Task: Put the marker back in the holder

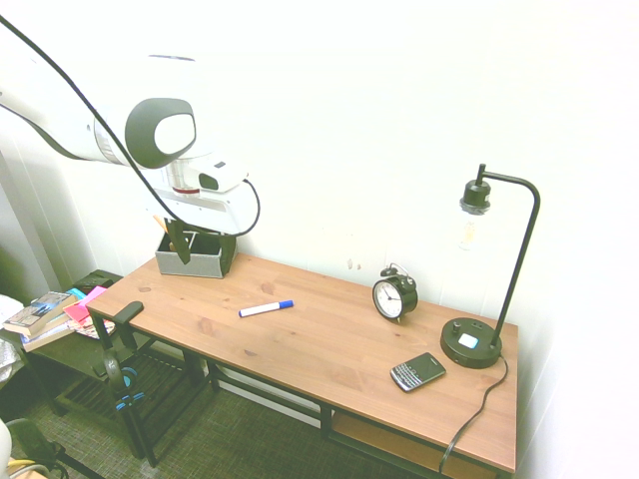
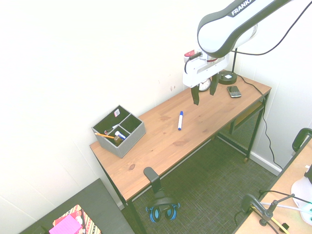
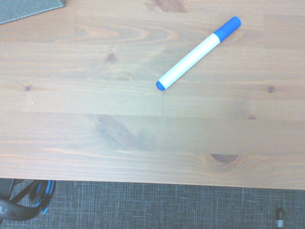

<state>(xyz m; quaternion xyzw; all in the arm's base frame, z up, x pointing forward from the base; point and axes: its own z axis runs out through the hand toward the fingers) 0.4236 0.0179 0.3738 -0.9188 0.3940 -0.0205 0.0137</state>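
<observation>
One marker on the desk, one holder, one alarm clock, one phone, one lamp

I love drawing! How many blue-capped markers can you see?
2. One marker lies flat mid-desk. Another marker stands in the holder, beside an orange pencil. The holder could hide more.

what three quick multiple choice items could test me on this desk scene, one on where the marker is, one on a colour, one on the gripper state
1. Where is the marker?
A. in the holder
B. flat on the desk
C. in the gripper

2. What colour is the marker's cap?
A. red
B. green
C. blue

3. How is the gripper?
A. open, empty
B. shut on the marker
C. shut on the phone

Answers:
1 B, it lies on the wooden desk, apart from the holder.
2 C, the wrist view shows it blue.
3 A, fingers spread above the desk, nothing between them.
</observation>
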